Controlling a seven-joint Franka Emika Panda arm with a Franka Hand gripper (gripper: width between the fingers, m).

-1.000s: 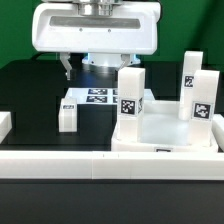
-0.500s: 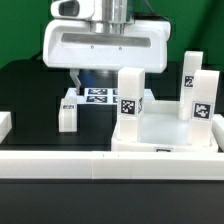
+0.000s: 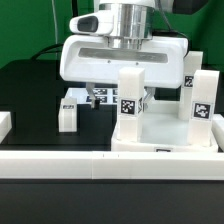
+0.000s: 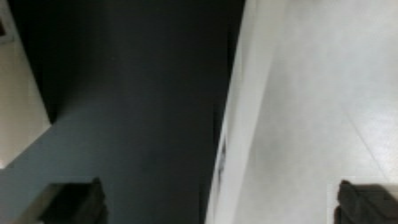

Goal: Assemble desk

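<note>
Looking from outside, gripper (image 3: 117, 97) hangs behind the desk (image 3: 165, 128), jaws spread wide, holding nothing. Desk top sits against the long white rail (image 3: 110, 163), three tagged white legs standing upright on it. A fourth leg (image 3: 68, 113) lies alone on the black table (image 3: 30, 90), toward the exterior view's left of the desk. Wrist view gives a white surface edge (image 4: 320, 110) against black and part of the loose leg at left, fingertips (image 4: 71, 202) far apart.

White boxy gripper (image 3: 119, 97) body, silver wrist, dark fingertips.
</note>
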